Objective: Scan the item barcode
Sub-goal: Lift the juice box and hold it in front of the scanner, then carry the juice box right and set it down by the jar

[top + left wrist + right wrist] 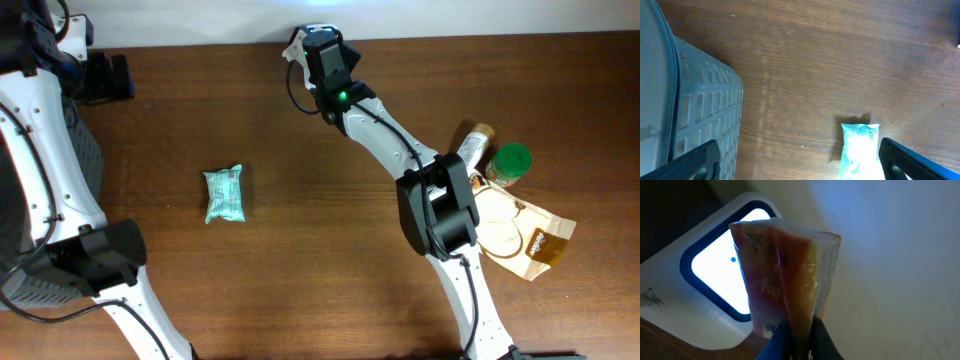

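Orange packet [790,280], pinched in the closed right gripper [799,330] at the lit scanner window [715,275], shows only from the wrist; overhead the arm hides it. Left gripper [800,166] gapes empty near a teal packet [859,150].

Lettering on the orange packet [790,275] cannot be read.

Teal packet [224,194], grey basket [705,110], green-lidded jar [511,165]

Overhead looks down, left wrist shares teal packet [224,194], right wrist close-up
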